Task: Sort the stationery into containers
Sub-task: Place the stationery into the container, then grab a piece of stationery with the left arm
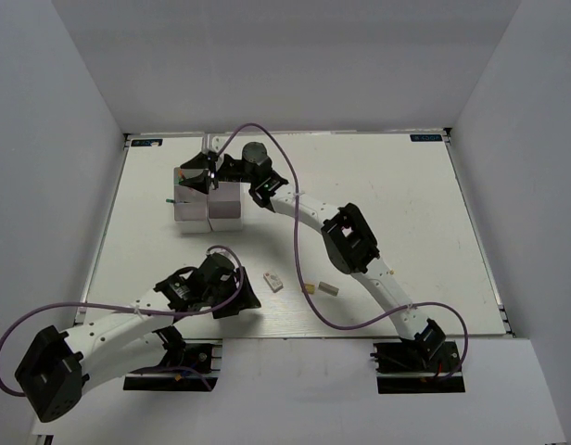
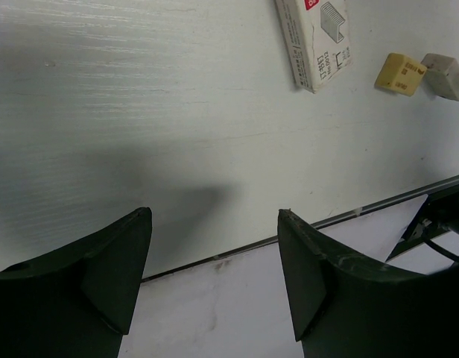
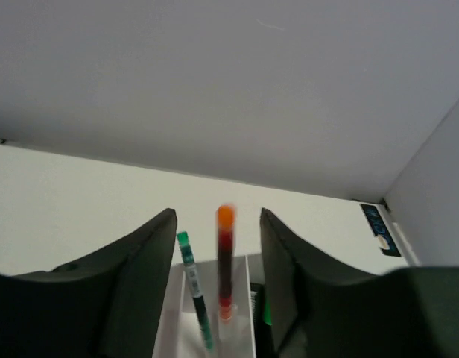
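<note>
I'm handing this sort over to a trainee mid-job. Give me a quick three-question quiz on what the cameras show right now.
1. True or false: the left gripper holds the staple box.
2. What stands upright between the right gripper's parted fingers, over the container? A) red pen B) glue stick C) ruler
3. Fill in: near the staple box, ___ erasers lie on the table.

Key:
1. False. Its jaws are open and empty, and the box lies apart on the table.
2. A.
3. Two, one yellow and one grey.
</note>
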### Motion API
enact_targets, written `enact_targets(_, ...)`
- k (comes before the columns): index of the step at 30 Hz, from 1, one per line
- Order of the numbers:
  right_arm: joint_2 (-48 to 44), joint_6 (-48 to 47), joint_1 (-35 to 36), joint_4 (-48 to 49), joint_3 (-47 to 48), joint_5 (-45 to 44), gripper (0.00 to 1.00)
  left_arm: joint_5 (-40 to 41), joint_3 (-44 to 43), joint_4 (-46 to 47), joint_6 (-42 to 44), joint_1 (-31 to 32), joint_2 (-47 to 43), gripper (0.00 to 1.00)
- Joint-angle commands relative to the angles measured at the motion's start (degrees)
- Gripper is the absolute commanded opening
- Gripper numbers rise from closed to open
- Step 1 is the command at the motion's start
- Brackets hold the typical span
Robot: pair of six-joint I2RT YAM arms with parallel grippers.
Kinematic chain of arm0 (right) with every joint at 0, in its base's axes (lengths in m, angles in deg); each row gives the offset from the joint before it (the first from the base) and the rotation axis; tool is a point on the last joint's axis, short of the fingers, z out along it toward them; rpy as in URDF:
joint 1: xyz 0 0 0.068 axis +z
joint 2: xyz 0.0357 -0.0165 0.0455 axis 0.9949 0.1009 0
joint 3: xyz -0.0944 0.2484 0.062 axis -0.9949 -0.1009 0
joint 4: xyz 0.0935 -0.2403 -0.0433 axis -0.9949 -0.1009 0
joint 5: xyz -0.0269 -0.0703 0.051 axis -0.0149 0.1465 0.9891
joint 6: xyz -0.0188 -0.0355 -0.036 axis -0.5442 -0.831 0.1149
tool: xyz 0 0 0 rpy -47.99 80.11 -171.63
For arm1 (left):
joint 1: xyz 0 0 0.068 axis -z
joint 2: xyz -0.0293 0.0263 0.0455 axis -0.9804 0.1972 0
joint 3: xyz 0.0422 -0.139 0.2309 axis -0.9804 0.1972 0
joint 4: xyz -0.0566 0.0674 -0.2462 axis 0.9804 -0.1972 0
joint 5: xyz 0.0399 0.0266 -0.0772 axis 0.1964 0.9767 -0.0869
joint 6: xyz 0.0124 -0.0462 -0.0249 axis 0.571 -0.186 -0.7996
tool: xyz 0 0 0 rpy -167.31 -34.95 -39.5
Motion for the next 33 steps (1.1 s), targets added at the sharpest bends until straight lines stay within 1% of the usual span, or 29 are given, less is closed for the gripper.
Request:
enact_targets(1,-2.11,-1.19,0.42,3.24,0.75,-0.52,0.56,-0.65,-1.52,1.52,1.49,0.27,1.17,0.78)
enact_targets(2,-2.47,-1.28,0.42,3.42,0.05,-0.43,0.58,-0.65,-2.04,2.04,1.49,0.27,1.18,0.78)
enact_targets(5,-5.36,-0.75,0.07,3.94,-2.49,0.27,0.58,-0.03,-4.67,2.05,1.49,0.27,3.55,0.79)
enact_targets(8,-10.45,-0.58,-0.55,4.12,-6.26,0.71,0.58,1.29,-7.39,2.57,1.49,0.27,5.92,0.79)
enact_targets(9,-11.25,-0.32,-0.81,3.34,-6.89,0.89,0.56,1.9,-7.93,2.57,1.49,0.27,6.45,0.79)
enact_targets(11,-15.46,0.56,-1.78,1.24,-9.08,0.1,0.52,2.42,-9.6,3.1,1.49,0.27,7.32,0.76)
enact_targets(12,-16.7,1.09,-2.04,0.0,-9.88,-0.34,0.46,2.43,-10.3,3.1,1.49,0.27,8.29,0.74)
enact_targets(13,-21.06,1.09,-3.26,-1.4,-10.84,-2.25,0.41,3.04,-11.87,3.1,1.49,0.27,8.82,0.73)
enact_targets(14,-22.58,1.01,-3.53,-2.46,-13.81,-3.41,0.35,3.04,-12.67,3.1,1.49,0.27,10.04,0.7)
enact_targets(15,-24.34,0.74,-4.23,-4.73,-14.71,-4.63,0.18,3.65,-14.07,3.1,1.49,0.27,10.75,0.67)
enact_targets(16,-27.4,0.57,-5.81,-8.84,-16.11,-7.87,0.09,3.66,-14.87,2.49,1.49,0.27,11.46,0.64)
enact_targets(17,-30.48,0.22,-6.6,-11.41,-16.3,-11.47,0.02,5.14,-15.75,0.57,0.7,0.27,12.25,0.6)
enact_targets(18,-32.94,-0.31,-7.66,-14.48,-15.95,-15.24,0.0,5.15,-16.63,-0.23,-0.7,0.27,13.12,0.54)
enact_targets(19,-35.06,-1.53,-9.06,-25.04,-15.69,-19.28,0.0,5.76,-18.46,-1.2,-1.32,0.27,14.87,0.51)
enact_targets(20,-35.77,-1.98,-9.86,-28.97,-15.43,-20.89,0.08,5.77,-19.35,-2.16,-2.37,0.27,15.85,0.5)
enact_targets(21,-37.52,-2.68,-11.26,-36.67,-15.16,-23.95,0.19,5.77,-20.06,-2.87,-3.86,0.27,16.81,0.5)
enact_targets(22,-38.23,-4.95,-12.31,-45.19,-15.07,-24.59,0.45,5.77,-21.89,-3.57,-4.83,0.27,17.87,0.5)
enact_targets(23,-40.76,-5.58,-15.54,-48.23,-15.42,-26.16,0.53,6.38,-23.13,-4.62,-5.71,0.27,20.84,0.53)
enact_targets(24,-41.49,-6.2,-16.45,-54.7,-16.64,-26.88,0.57,6.38,-26.27,-7.94,-6.5,0.27,22.69,0.57)
enact_targets(25,-42.45,-6.46,-17.94,-60.33,-18.13,-27.23,0.59,6.91,-28.3,-10.23,-7.47,0.27,24.71,0.63)
enact_targets(26,-45.16,-6.38,-22.21,-64.13,-19.02,-27.15,0.59,8.3,-30.41,-13.04,-8.52,0.8,26.74,0.66)
enact_targets(27,-46.14,-6.12,-23.82,-65.65,-22.07,-26.89,0.58,8.93,-34.26,-15.16,-8.53,0.8,30.76,0.66)
enact_targets(28,-47.37,-6.11,-25.06,-67.06,-26.02,-26.71,0.57,9.8,-36.04,-19.36,-8.53,1.5,32.54,0.69)
enact_targets(29,-49.99,-6.2,-27.94,-68.46,-30.76,-26.53,0.55,10.42,-37.36,-20.44,-8.53,2.11,34.12,0.7)
enact_targets(30,-52.89,-6.38,-30.32,-68.39,-33.41,-25.92,0.55,10.43,-38.07,-20.45,-8.53,2.12,35.27,0.71)
enact_targets(31,-55.79,-6.64,-32.69,-68.13,-41.27,-25.66,0.55,10.43,-38.08,-19.5,-8.53,2.12,36.85,0.72)
enact_targets(32,-57.39,-6.82,-33.41,-66.82,-43.96,-25.13,0.54,9.64,-38.08,-18.7,-8.53,2.73,37.65,0.72)
enact_targets(33,-62.19,-6.99,-35.42,-66.02,-46.34,-24.69,0.54,9.64,-38.08,-18.7,-8.53,2.74,38.44,0.72)
